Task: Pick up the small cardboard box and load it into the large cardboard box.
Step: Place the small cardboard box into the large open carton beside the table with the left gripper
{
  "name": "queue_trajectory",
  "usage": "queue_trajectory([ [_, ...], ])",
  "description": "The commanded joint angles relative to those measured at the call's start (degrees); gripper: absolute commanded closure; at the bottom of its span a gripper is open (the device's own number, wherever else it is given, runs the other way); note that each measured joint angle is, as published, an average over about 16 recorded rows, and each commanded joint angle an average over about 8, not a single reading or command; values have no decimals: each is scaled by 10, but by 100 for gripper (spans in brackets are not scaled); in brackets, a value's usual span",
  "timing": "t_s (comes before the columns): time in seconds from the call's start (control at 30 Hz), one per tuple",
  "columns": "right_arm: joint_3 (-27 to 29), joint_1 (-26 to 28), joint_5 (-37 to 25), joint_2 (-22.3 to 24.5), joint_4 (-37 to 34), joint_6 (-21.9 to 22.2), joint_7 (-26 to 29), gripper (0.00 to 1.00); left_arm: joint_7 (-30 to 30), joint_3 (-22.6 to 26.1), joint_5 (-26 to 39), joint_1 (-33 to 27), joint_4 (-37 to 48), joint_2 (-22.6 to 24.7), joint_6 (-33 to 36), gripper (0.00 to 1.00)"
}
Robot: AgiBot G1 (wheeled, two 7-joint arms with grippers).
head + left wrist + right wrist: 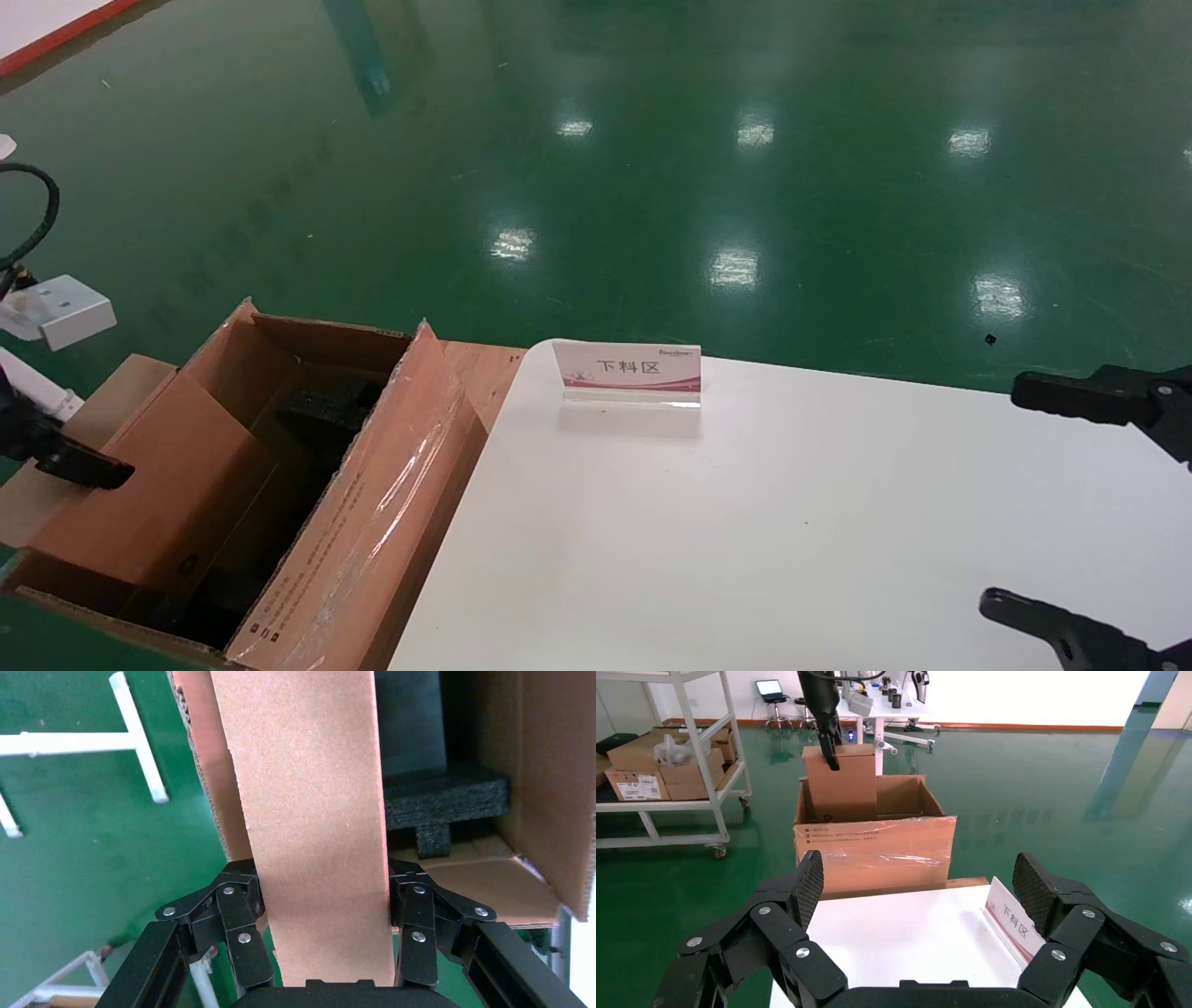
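small box (pixel 316 825): clamped edge-on between my left gripper (pixel 320 903) fingers, standing partly inside the large box (pixel 372 503) | writing: small black print on its taped flap, unreadable; table sign (pixel 629 369) reads 下料区 | right gripper (pixel 916 881): wide open, empty, over white table (pixel 792 522) | room: glossy green floor (pixel 652 140); shelf cart (pixel 673 762) well apart

Left gripper (pixel 88 469): only one dark finger shows beside the small cardboard box (pixel 154 475) in the head view; the rest is cut off at the picture's edge. The box's lower end is hidden inside the large cardboard box (pixel 372 522). Print on the carton's taped flap is too small to read. Black foam blocks (pixel 331 405) are mostly hidden behind the small box. Right gripper (pixel 1099 508): body cut off, only finger ends visible.
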Motion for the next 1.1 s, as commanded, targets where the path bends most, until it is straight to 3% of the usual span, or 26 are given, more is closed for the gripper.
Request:
queue_trajectory([
  [0.03, 0, 0, 0, 0, 0, 0, 0, 0, -1, 2, 4, 6, 0, -1, -6, 100],
  [1.1, -1, 0, 1, 0, 0, 0, -1, 0, 14, 8, 7, 75, 35, 31, -95, 100],
])
